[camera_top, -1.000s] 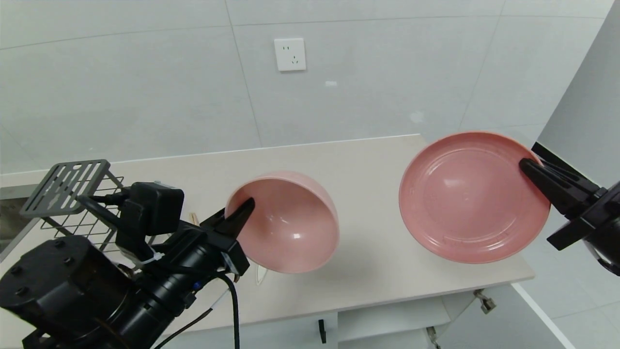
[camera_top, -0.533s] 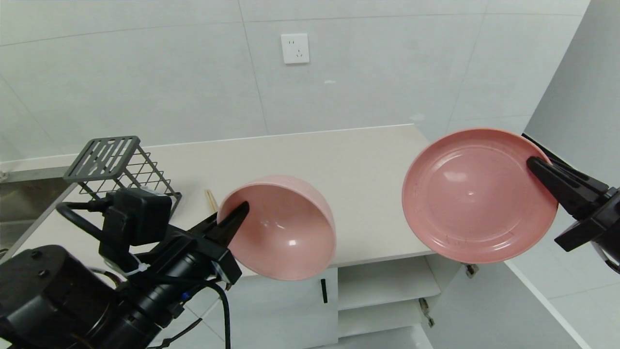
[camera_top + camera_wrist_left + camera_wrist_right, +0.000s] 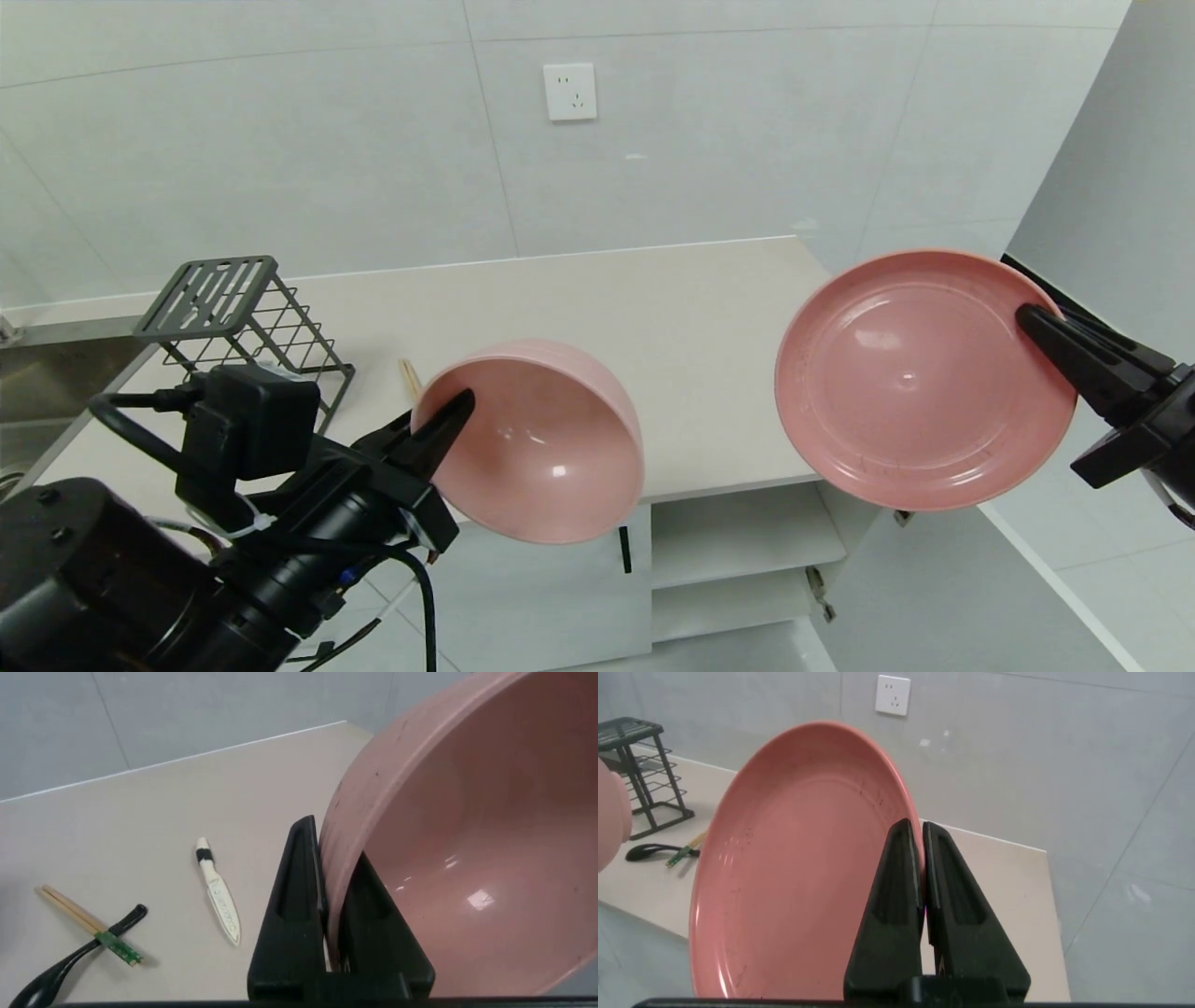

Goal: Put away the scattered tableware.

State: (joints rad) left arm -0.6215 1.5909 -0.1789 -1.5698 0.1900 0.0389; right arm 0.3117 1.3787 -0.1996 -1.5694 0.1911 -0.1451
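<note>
Seemingly midway: left fingers [image 3: 446,422] pinch the bowl [image 3: 551,457], right fingers [image 3: 1060,343] the plate [image 3: 915,383], neither stowed, while chopsticks [image 3: 67,907] and spoon [image 3: 56,969] wait beyond the left fingers on the tabletop [image 3: 653,317].

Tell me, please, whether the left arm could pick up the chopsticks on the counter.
Probably not: the left hand is shut on the pink bowl at its rim, so it has no free grip. The chopsticks lie uncovered on the counter near the wire rack.
</note>
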